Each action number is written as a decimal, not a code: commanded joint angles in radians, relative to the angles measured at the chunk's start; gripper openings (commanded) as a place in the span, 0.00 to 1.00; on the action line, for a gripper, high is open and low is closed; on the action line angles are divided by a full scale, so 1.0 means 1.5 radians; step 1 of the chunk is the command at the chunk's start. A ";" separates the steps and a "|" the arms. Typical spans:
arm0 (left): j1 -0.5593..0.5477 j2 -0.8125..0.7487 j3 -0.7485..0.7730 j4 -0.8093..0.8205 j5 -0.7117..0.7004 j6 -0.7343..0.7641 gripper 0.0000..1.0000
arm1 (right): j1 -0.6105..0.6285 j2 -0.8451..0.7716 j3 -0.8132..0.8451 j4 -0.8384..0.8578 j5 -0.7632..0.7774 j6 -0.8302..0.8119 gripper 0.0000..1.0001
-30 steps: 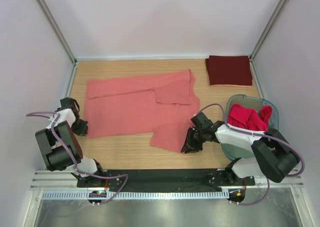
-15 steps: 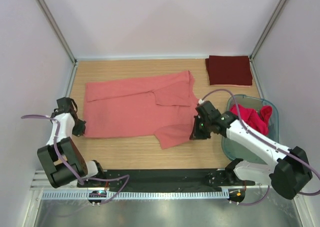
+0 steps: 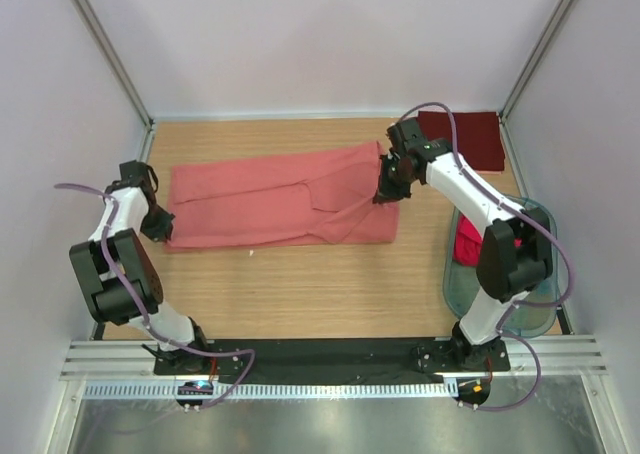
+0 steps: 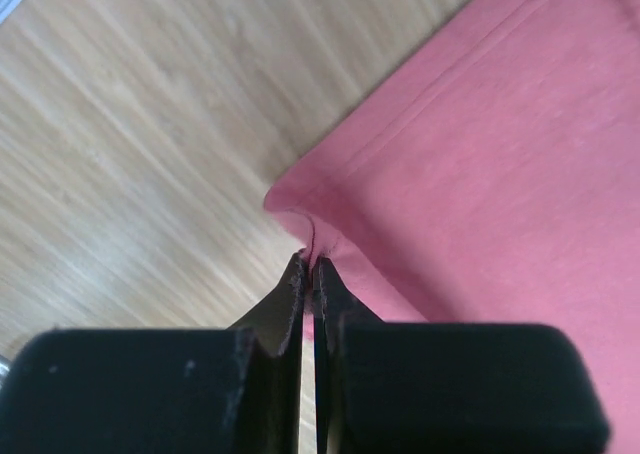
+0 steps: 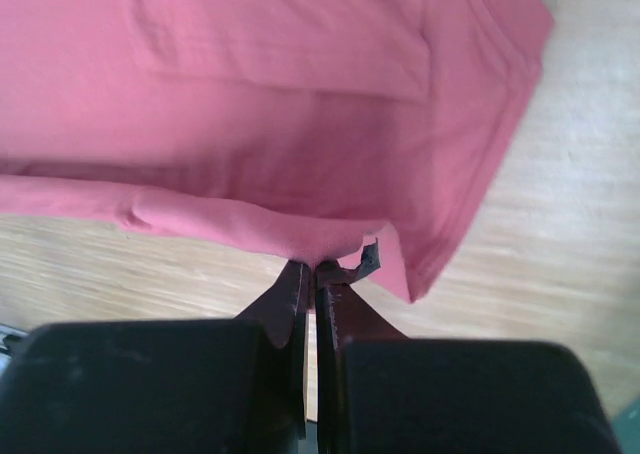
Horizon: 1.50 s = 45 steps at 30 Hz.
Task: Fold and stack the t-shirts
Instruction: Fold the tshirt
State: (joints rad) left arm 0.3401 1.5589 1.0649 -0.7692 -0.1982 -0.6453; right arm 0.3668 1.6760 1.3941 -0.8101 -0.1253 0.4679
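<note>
Shirts in red shades on a wooden table (image 3: 300, 294): seen from above, a salmon-pink t-shirt (image 3: 250, 202) lies spread across the middle of the board, its layers overlapping toward the right end. The left gripper (image 3: 163, 230) sits at the shirt's near left corner, and the right gripper (image 3: 384, 195) is raised over its right edge at the end of a far-stretched arm. A folded dark maroon t-shirt (image 3: 480, 144) rests in the far right corner, partly hidden behind that arm and apart from the pink one. At the table's right edge stands a translucent greenish tub (image 3: 455, 289) with a bright red-pink t-shirt (image 3: 467, 236) bunched inside. From the left wrist, the black jaws are pressed together with only a hairline between them, pinching the hemmed corner of the salmon-pink cloth, which puckers up just above the tips; bare wood fills the left of that view. From the right wrist, the jaws are likewise closed tight on a rolled fold of the same shirt's edge, the cloth lifted well off the wood and the rest spread beyond.
</note>
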 commanded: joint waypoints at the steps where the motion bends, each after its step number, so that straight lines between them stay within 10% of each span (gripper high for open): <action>1: -0.003 0.038 0.073 -0.009 -0.005 0.032 0.00 | -0.005 0.045 0.094 -0.009 -0.016 -0.026 0.01; 16: -0.005 0.244 0.284 -0.031 0.036 0.037 0.00 | -0.035 0.249 0.370 -0.041 -0.034 -0.004 0.01; 45: -0.021 0.379 0.456 -0.055 0.057 0.024 0.05 | -0.088 0.408 0.519 -0.014 -0.072 0.028 0.01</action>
State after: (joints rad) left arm 0.3073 2.1220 1.6936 -0.8333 -0.1070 -0.6022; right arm 0.2440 2.2829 2.1109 -0.8600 -0.2237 0.4969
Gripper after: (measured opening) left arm 0.051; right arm 0.051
